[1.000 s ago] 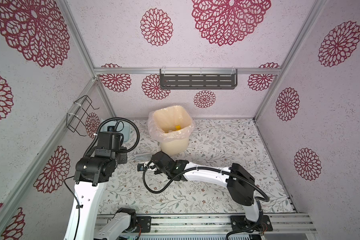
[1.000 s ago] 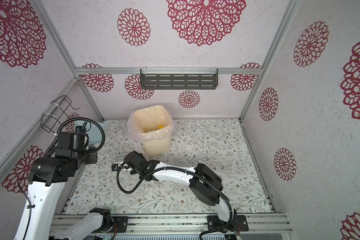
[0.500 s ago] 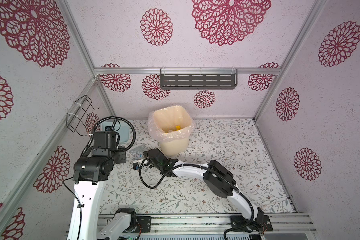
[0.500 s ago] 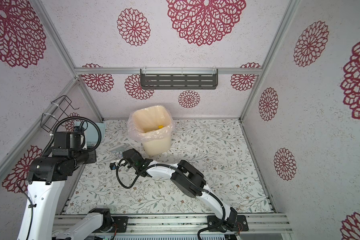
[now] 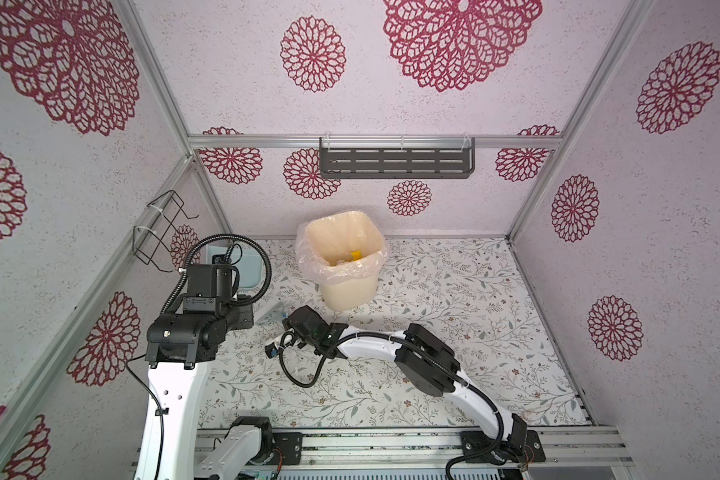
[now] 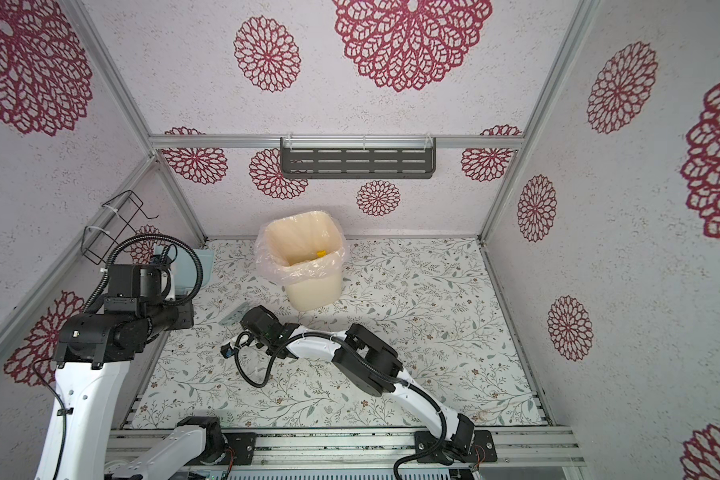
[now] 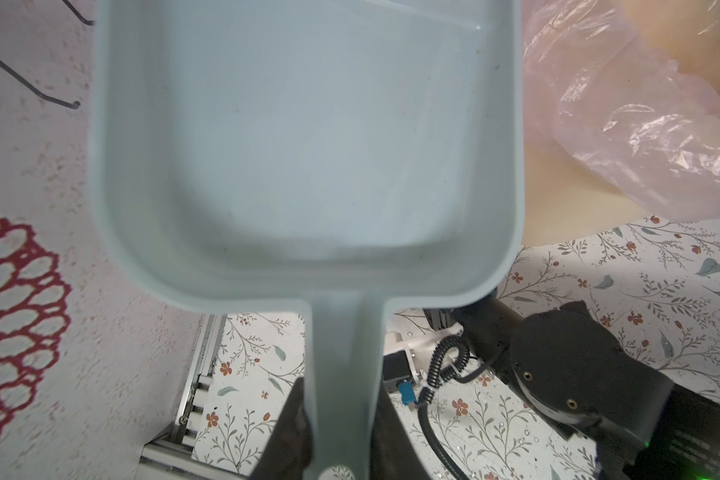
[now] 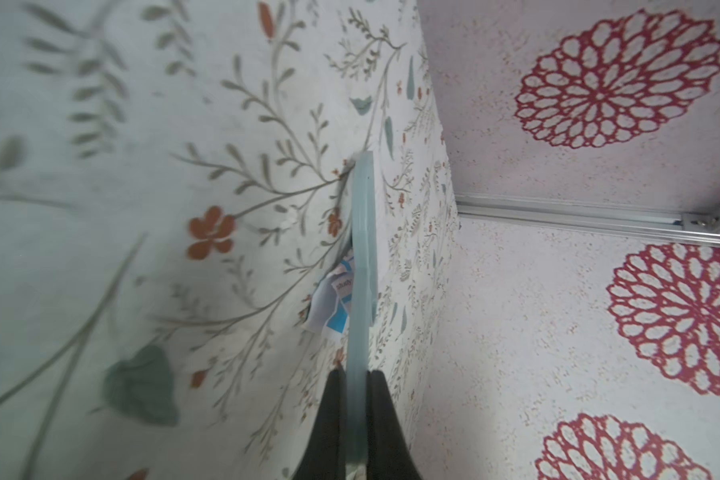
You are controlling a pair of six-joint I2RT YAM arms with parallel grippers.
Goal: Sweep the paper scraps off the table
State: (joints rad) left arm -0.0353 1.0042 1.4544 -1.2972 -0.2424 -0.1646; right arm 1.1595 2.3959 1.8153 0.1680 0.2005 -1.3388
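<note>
My left gripper (image 7: 341,399) is shut on the handle of the pale blue dustpan (image 7: 308,137), whose tray is empty. In both top views the dustpan (image 5: 248,266) (image 6: 184,270) sits at the table's far left, next to the wall. My right gripper (image 8: 356,382) is shut on the thin blue brush (image 8: 362,249), seen edge-on just above the table (image 5: 454,291). In both top views that gripper (image 5: 283,320) (image 6: 246,318) has reached across to the left, with the brush (image 5: 271,313) pointing at the dustpan. One yellow paper scrap (image 5: 355,254) (image 6: 320,252) lies inside the bin.
A cream bin (image 5: 344,266) lined with a clear bag stands at the back, close to both grippers. A wire rack (image 5: 159,228) hangs on the left wall, a dark shelf (image 5: 395,162) on the back wall. White and blue paper scraps show beside the brush.
My right arm has swung to the left with the brush, its elbow folding inward. The left arm with the dustpan has barely moved. Both grips are unchanged.
</note>
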